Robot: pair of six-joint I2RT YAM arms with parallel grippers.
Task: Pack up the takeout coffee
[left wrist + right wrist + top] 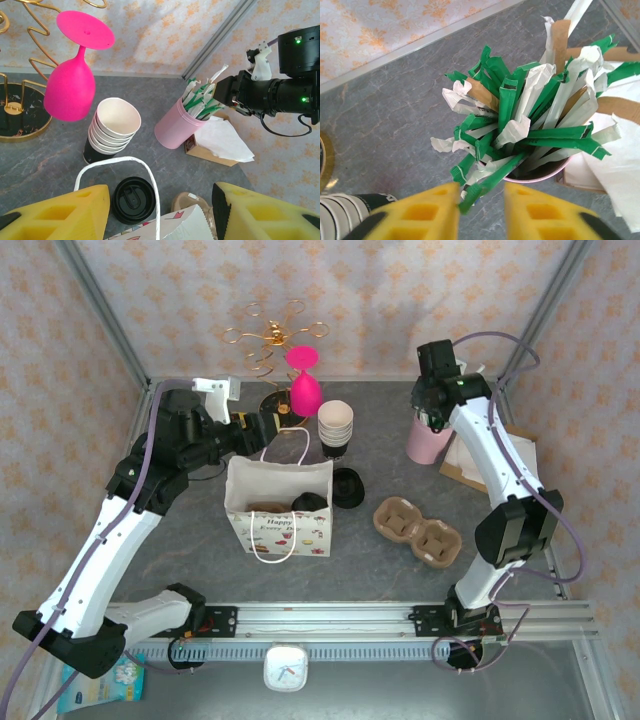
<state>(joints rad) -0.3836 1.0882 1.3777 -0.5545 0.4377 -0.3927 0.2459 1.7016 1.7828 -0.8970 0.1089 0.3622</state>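
— Yellow pads of the right claw point(481, 191) hang parted over the pink cup point(172, 130) of straws point(520, 125). One green-wrapped tip pokes up between them, nothing pinched yet.

— And the other arm?

— From where I stand, the left claw point(159, 200) is spread wide and empty above the gift bag point(280, 525), whose white handle point(120, 160) loops up between its fingers.

— Where's the takeout coffee point(310, 502)?

— Down inside the bag, I'd judge: a black-lidded shape beside something brown. It's too shadowed to swear by. A second black lid point(134, 199) sits on the tabletop point(200, 540) just beside the bag. A brown cup carrier point(418, 530) lies with both wells bare, well apart to the right.

— What could go wrong?

— That bundle is tangled. If the claw closes on one straw, its neighbours may ride up too and scatter across the tabletop. The cup itself may tip toward the napkins point(222, 140). On the other side, a finger catching that handle could drag the paper bag over, coffee and all.
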